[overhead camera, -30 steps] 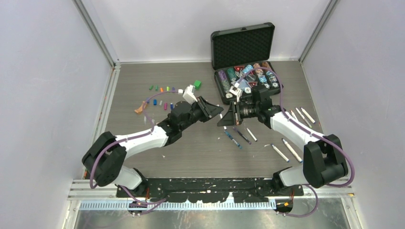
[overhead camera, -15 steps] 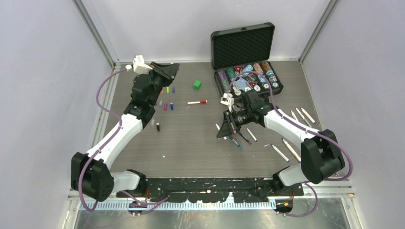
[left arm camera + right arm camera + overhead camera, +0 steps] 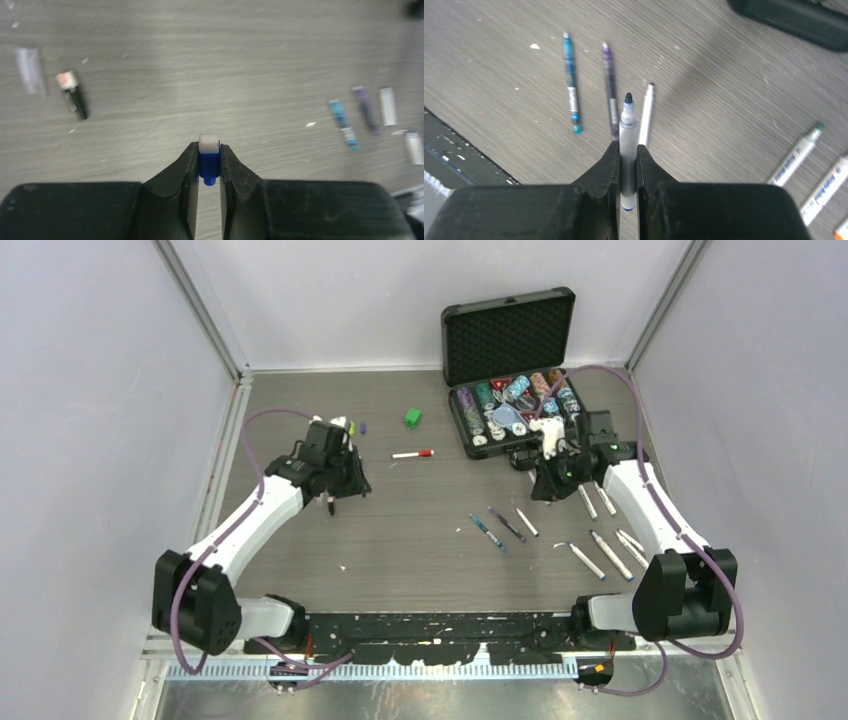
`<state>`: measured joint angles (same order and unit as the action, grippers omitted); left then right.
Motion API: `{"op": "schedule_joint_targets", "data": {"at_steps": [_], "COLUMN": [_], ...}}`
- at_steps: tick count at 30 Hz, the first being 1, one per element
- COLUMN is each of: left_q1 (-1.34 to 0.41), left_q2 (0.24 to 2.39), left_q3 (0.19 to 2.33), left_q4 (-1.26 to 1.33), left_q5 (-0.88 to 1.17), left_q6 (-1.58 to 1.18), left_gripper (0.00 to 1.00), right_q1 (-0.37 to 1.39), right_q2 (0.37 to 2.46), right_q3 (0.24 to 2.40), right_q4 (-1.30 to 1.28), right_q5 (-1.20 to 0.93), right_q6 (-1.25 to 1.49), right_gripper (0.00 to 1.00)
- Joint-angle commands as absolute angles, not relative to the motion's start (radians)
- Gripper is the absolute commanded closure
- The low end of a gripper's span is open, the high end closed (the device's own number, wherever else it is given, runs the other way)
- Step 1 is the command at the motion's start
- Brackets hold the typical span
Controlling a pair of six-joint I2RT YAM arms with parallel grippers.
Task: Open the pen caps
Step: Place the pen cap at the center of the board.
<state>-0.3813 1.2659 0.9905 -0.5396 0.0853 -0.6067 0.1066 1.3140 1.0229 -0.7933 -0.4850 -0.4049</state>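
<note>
My left pincer (image 3: 208,150) is clamped on a small blue plastic pen cap (image 3: 209,161), my right pincer (image 3: 627,150) on an uncapped grey-barrelled marker pen (image 3: 627,125), both over the grey counter (image 3: 420,530), where I see the open black case (image 3: 508,335) holding multicoloured round chips (image 3: 515,400).

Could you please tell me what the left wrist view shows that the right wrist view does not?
Only the left wrist: the left claw shut on a blue cap, and a black cap lying loose. Only the right wrist: the right claw shut on an uncapped pen, white-barrelled markers at the right edge and the black case. Both: the teal pen, purple pen and white pen lying side by side.
</note>
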Motion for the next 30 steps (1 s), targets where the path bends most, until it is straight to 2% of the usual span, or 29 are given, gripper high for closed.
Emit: {"op": "schedule_joint_targets", "data": {"at_steps": [1,10,13,22,30], "left_q1": [-0.382,-0.382,-0.382,-0.382,-0.382], "left_q2": [1.346,1.584,1.611,1.665,1.642], "left_q3": [0.988,1.057,1.061,1.093,1.092], "left_q4": [-0.742,-0.758,-0.741,-0.745,-0.742], "left_q5": [-0.043,-0.109,-0.137,-0.19,-0.205], "left_q6": [-0.432,-0.392,-0.394,-0.385,-0.39], "left_gripper": [0.98,0.95,0.93,0.78,0.73], "right_q1": [0.033,-0.033,-0.043,-0.046,-0.037], "right_q2": [1.31,1.435,1.472,1.613,1.704], "right_q3": [1.034,1.029,1.034,1.049,1.043], "right_q4": [-0.849,-0.814,-0.813,-0.807,-0.793], "right_q5": [-0.447,-0.402,-0.397,-0.44,-0.412], "right_q6": [-0.484,-0.502,-0.521,-0.529,-0.51], "right_gripper": [1.0,0.99,0.98,0.96,0.91]}}
